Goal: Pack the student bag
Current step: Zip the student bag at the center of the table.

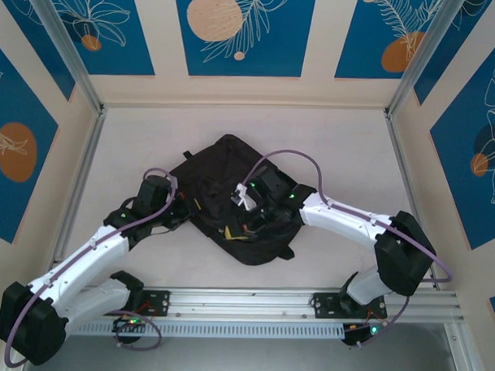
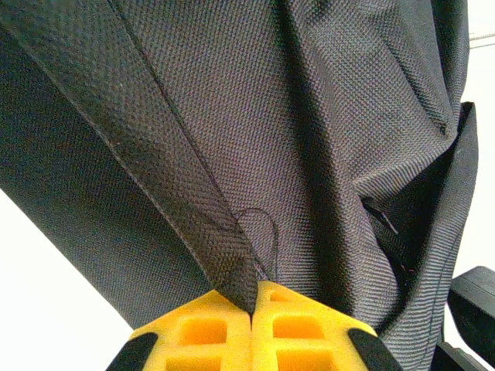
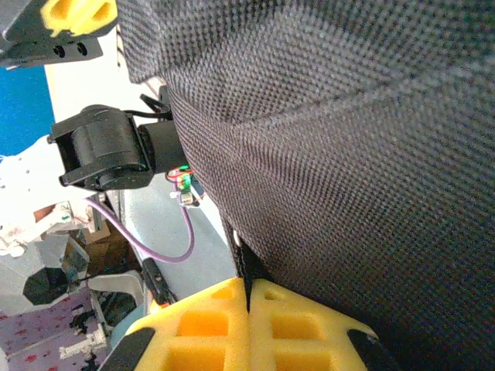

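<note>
The large black soft fabric backpack [image 1: 223,176] lies flat on the white worktop [image 1: 338,156], its long axis running diagonally from far-left to near-right. The left tool [image 2: 254,309] and right tool [image 3: 249,297] each clamp a fold of its fabric.

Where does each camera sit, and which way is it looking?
Top camera: above, behind the arms, looking down at the student bag on the table; left arm, right arm show.
Left wrist camera: on the left arm, facing along the left tool, which pinches a bag fold.
Right wrist camera: on the right arm, facing along the right tool, shut on bag fabric.
Shared: every view sees the bag.
</note>
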You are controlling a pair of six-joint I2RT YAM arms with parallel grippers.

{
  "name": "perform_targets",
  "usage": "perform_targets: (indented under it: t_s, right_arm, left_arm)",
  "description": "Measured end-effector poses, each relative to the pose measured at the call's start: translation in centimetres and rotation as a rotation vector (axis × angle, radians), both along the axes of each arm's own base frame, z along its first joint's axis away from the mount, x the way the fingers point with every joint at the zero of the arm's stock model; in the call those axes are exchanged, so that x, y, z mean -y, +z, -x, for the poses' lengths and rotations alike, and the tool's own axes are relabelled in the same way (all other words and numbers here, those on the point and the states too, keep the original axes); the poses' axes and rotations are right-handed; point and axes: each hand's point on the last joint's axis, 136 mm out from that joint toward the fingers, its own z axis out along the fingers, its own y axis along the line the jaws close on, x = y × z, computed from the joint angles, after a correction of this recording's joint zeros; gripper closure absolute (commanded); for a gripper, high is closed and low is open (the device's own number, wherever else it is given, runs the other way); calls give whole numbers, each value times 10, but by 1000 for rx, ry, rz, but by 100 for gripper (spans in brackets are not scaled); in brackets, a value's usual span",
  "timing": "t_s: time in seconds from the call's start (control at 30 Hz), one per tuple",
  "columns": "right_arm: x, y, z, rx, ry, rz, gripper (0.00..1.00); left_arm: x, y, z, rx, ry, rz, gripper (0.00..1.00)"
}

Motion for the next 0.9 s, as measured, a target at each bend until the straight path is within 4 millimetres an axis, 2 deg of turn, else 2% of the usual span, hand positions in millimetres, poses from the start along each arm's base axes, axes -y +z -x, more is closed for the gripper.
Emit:
perform_targets:
  t_s: [0.53, 0.77, 0.9]
  right_arm:
    - [17, 6, -1, 130, -58, 55, 100]
    - [23, 28, -9, 144, -82, 154, 100]
    - [19, 32, -13, 86, -134, 257, 100]
  left_arm:
    - [6, 5, 1, 8, -28, 33, 100]
    - [17, 9, -4, 24, -60, 70, 100]
    - [18, 8, -8, 28, -57, 72, 100]
